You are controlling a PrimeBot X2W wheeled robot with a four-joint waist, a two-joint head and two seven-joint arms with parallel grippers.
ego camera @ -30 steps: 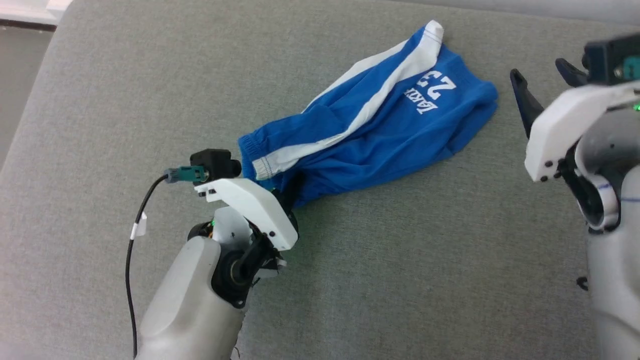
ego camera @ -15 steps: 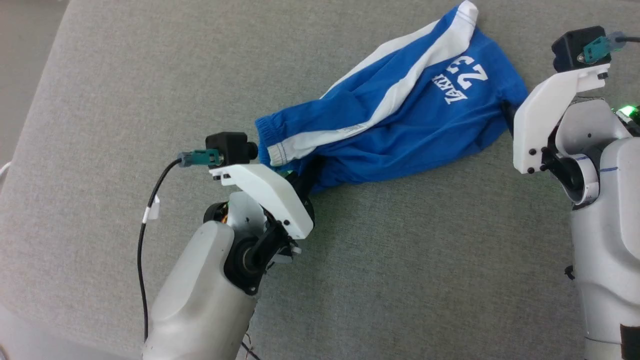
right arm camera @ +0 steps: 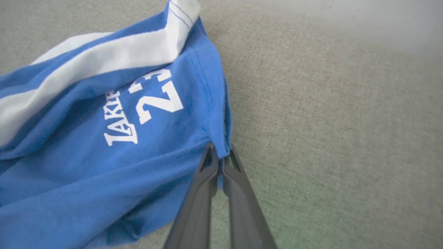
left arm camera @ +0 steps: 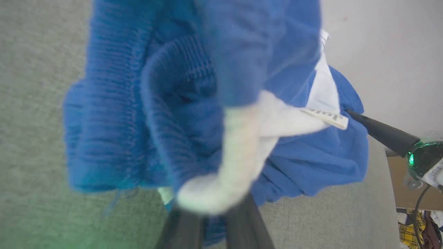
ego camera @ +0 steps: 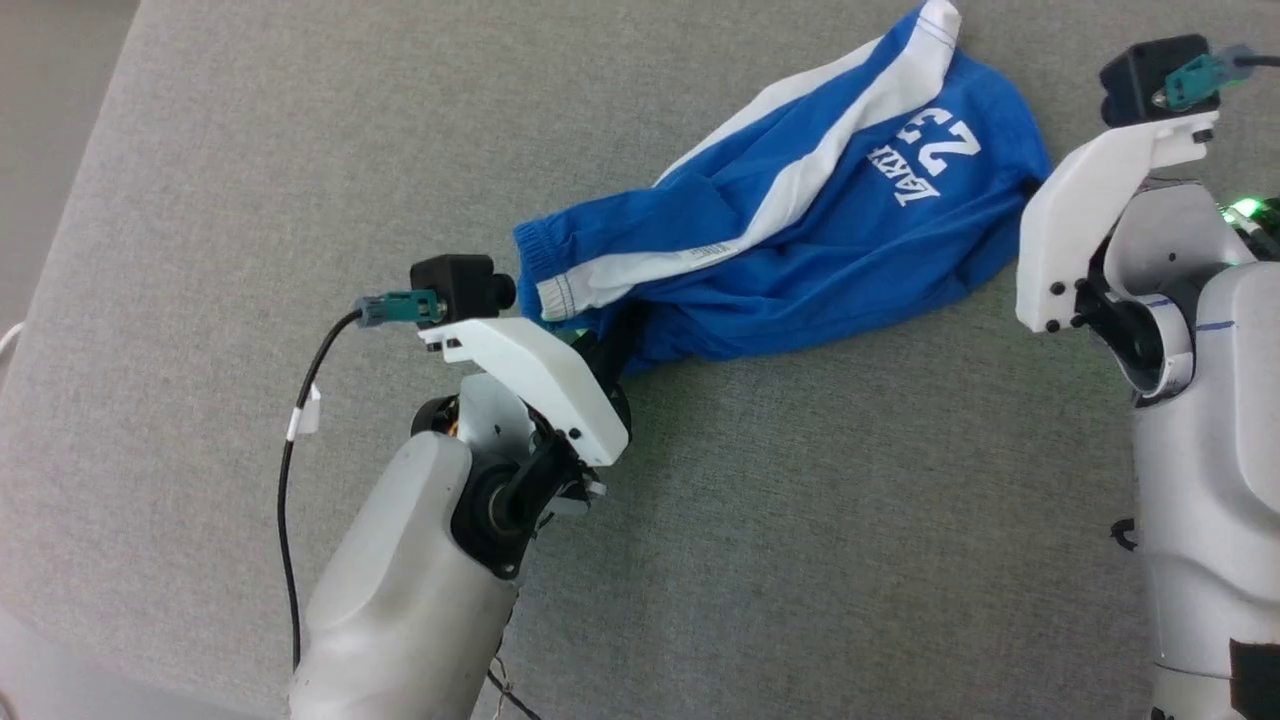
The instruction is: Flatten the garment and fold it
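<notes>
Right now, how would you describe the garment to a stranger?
Look at the wide grey fabric surface; on its far half lie crumpled blue shorts. Only they carry white side stripes and a printed white 23.

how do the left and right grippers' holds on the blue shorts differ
The left gripper pinches a thick bunch of waistband and white stripe; the right gripper pinches a thin hem edge beside the 23. The left gripper holds the left end of the shorts, the right gripper the right end. Both are shut on the fabric.
</notes>
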